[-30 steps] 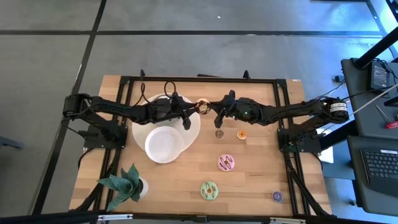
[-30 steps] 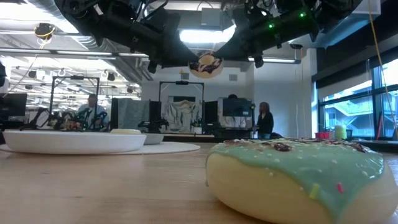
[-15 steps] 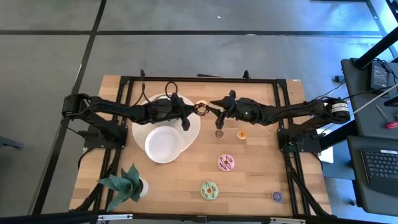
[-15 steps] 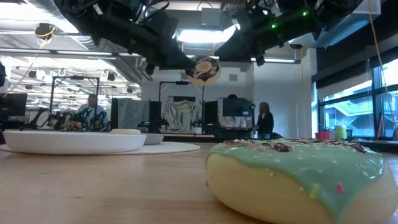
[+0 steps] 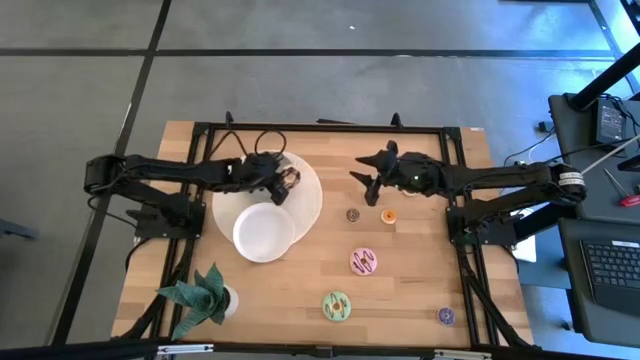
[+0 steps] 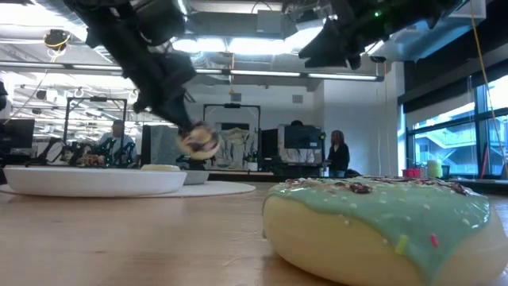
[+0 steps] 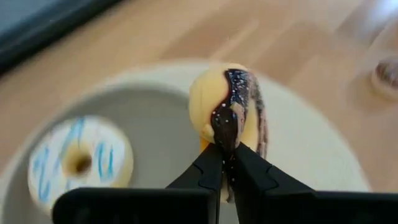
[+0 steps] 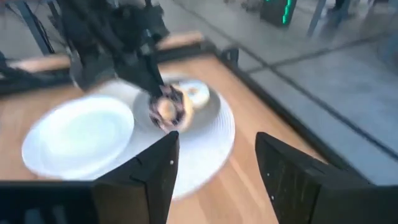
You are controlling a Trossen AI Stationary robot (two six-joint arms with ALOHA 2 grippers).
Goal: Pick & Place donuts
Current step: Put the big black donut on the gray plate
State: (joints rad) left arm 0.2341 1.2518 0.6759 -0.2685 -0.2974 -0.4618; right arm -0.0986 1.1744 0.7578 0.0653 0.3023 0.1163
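Note:
My left gripper (image 5: pixel 286 181) is shut on a yellow donut with chocolate icing (image 7: pixel 229 106) and holds it above the grey plate (image 7: pixel 155 140). A white donut with blue stripes (image 7: pixel 78 160) lies flat on that plate. The low view shows the held donut (image 6: pixel 198 141) under the slanting left arm. My right gripper (image 5: pixel 364 182) stands open and empty over the bare wood to the right of the plates; its fingers (image 8: pixel 146 177) frame the plates in its wrist view. My left gripper pinches the chocolate donut between its two fingertips (image 7: pixel 214 165) at the edge nearest them (image 7: pixel 227 144). The fingers slant down from the table's left. The donut stands on edge beyond the fingertips, lifted clear of the plate.
A large white plate (image 5: pixel 310 205) carries the grey plate, and a smaller white plate (image 5: pixel 264 232) overlaps it on the near side. Loose donuts lie on the wood: chocolate (image 5: pixel 352 214), orange (image 5: pixel 388 215), pink (image 5: pixel 364 262), green (image 5: pixel 336 306), purple (image 5: pixel 446 315). A toy plant (image 5: pixel 205 295) stands near left.
Both grippers met at the chocolate donut in mid-air. My right gripper has opened, let go and drawn back toward the table's right edge. My left gripper has carried the donut toward the table's left, tipping down over the plates.

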